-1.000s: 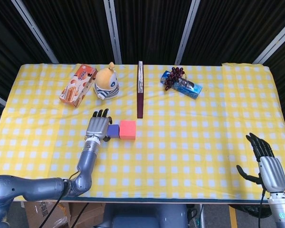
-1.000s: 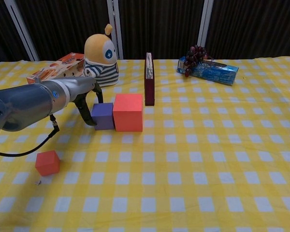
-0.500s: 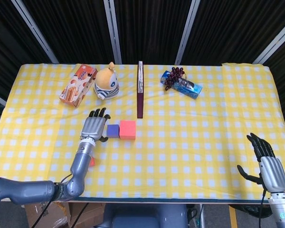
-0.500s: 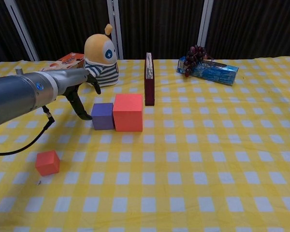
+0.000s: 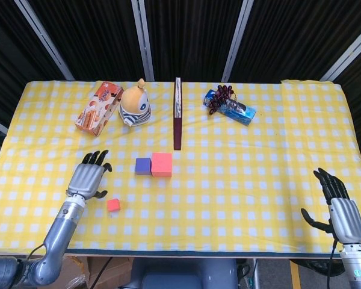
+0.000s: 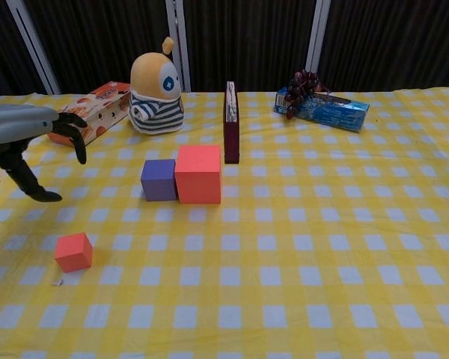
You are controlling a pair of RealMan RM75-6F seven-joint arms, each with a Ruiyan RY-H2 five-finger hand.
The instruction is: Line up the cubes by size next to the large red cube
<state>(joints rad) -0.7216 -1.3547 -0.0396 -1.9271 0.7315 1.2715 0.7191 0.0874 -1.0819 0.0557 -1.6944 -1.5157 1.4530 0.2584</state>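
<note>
The large red cube sits mid-table with the purple cube touching its left side. A small red cube lies apart, nearer the front left. My left hand hovers open with fingers spread, left of the purple cube and the small red cube, holding nothing. My right hand is open at the table's front right corner, far from the cubes, and shows only in the head view.
An upright dark book stands just behind the large red cube. A striped yellow toy and a snack box sit at the back left. Grapes on a blue packet lie back right.
My left hand has pulled away from the purple cube to the left and toward the front, uncovering the small red cube. The right hand stayed put.
</note>
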